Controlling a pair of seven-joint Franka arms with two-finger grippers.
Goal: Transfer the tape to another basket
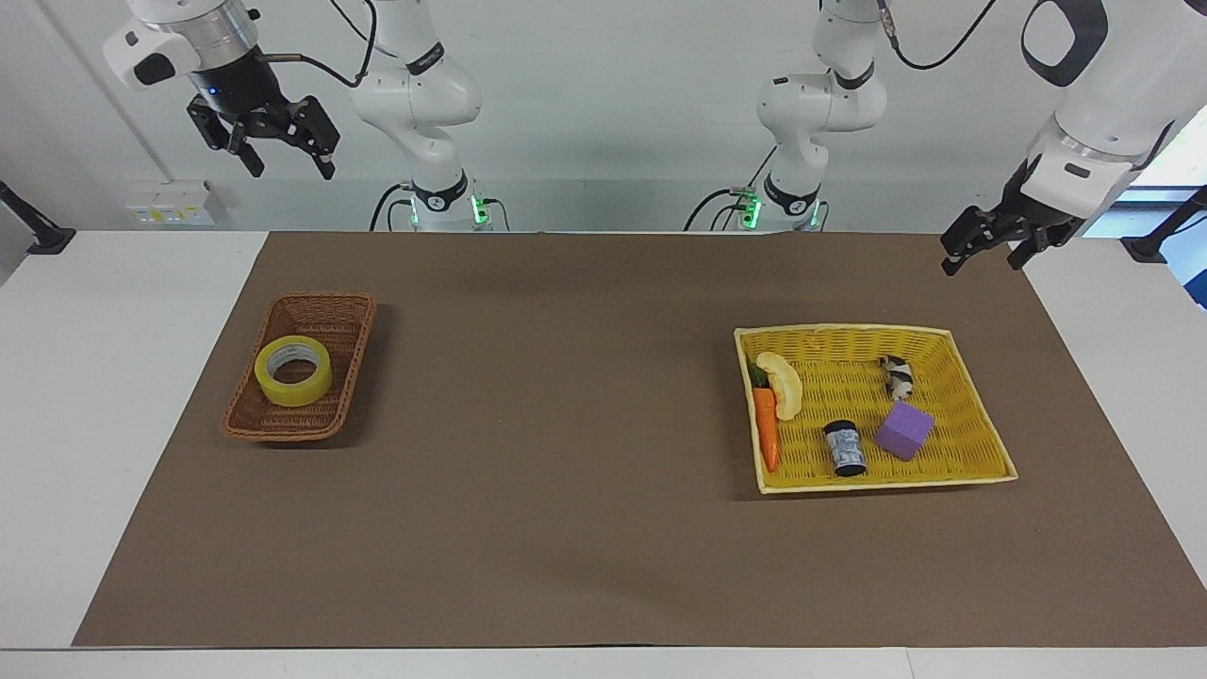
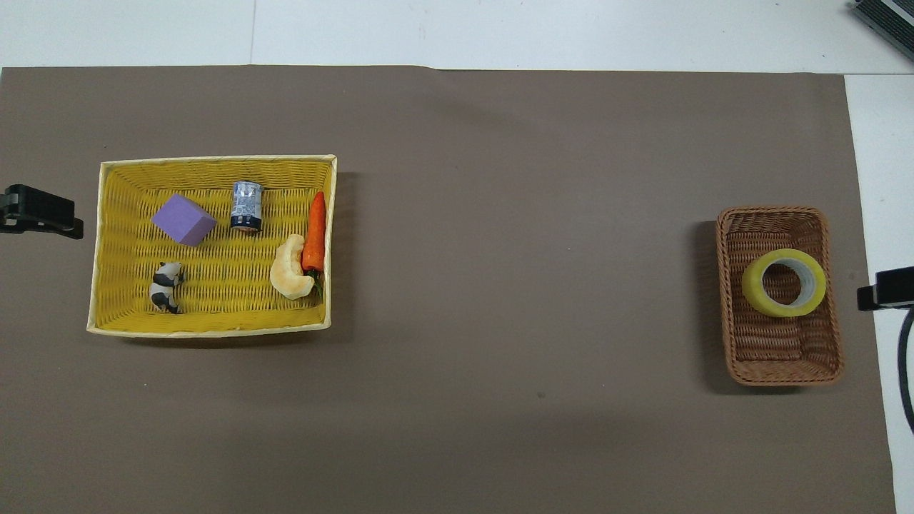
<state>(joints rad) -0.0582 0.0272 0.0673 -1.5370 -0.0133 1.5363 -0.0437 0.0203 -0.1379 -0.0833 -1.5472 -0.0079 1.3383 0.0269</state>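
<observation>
The tape [image 1: 293, 371] [image 2: 783, 283], a yellow roll with a pale core, lies flat in the small brown wicker basket [image 1: 325, 321] [image 2: 778, 350] toward the right arm's end of the table. My right gripper [image 1: 290, 168] hangs open and empty, high above that end and well clear of the basket; one of its fingers [image 2: 885, 288] shows at the edge of the overhead view. My left gripper [image 1: 981, 264] is open and empty in the air beside the yellow basket [image 1: 849, 331] [image 2: 214, 160], at the left arm's end.
The yellow basket holds a purple cube [image 1: 904, 430], a small patterned can [image 1: 846, 449], a carrot [image 1: 767, 426], a pale curved piece [image 1: 785, 382] and a panda figure [image 1: 897, 376]. A brown mat [image 1: 566, 396] covers the table between the two baskets.
</observation>
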